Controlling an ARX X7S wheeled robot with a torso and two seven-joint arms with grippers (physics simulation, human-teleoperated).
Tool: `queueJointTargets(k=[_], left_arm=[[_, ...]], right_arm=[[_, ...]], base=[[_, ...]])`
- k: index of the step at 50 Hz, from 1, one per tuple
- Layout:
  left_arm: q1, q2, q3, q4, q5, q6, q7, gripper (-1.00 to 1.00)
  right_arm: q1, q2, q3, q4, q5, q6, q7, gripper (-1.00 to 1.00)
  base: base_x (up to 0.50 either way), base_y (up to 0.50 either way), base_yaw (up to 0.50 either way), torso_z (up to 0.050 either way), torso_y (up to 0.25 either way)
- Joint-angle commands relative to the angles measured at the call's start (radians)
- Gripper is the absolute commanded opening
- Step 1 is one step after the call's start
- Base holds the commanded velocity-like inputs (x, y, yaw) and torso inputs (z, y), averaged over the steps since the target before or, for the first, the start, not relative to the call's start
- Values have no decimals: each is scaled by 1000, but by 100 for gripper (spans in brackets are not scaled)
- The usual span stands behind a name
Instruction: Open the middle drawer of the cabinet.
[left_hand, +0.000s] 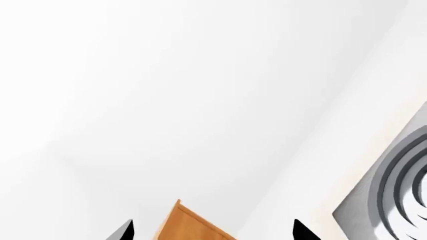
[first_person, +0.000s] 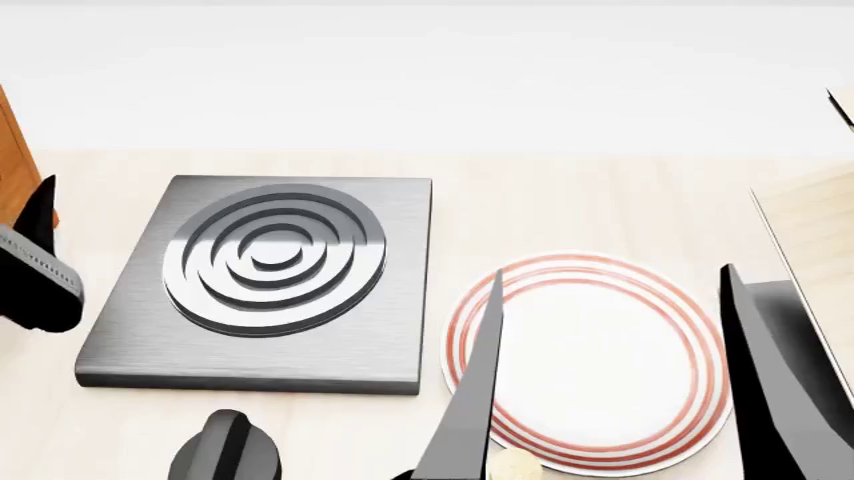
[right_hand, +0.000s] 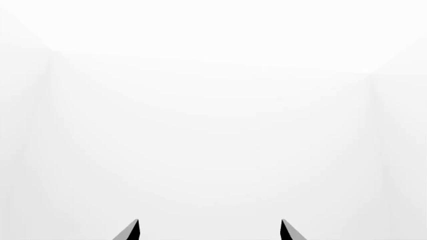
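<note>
Only a sliver of the orange-brown cabinet (first_person: 11, 150) shows at the far left edge of the head view. One of its wooden corners (left_hand: 190, 226) shows in the left wrist view. The middle drawer and its handle are out of view. My left gripper (left_hand: 213, 232) is open, with the cabinet's corner seen between its fingertips and apart from them. In the head view it hangs at the left edge, beside the cabinet. My right gripper (right_hand: 208, 231) is open and holds nothing. Its two dark fingers (first_person: 474, 400) stand spread over the plate.
A grey stove plate (first_person: 267, 280) with ringed grooves lies on the pale counter, just right of the left gripper. A white plate with red rings (first_person: 587, 350) sits to its right. A pale light-wood structure (first_person: 821, 230) stands at the right edge. A white wall is behind.
</note>
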Motion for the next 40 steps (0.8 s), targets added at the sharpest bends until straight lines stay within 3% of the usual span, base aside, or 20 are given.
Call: queueJointTargets(k=[1,20,40], left_arm=[[-28,32,55,-137,61,64,93,100],[-39,45,132,-328,129,249,116,100],[-60,71,169,-471,157,334,135,100]], right_arm=[[1,-20,22,-4,-16,5,-28,100],[1,-20,21,-4,-21,13,-27,100],[1,-19,17,-4,-26,19,-27,100]], base=[[0,0,0,0,0],[0,0,0,0,0],[0,0,0,0,0]])
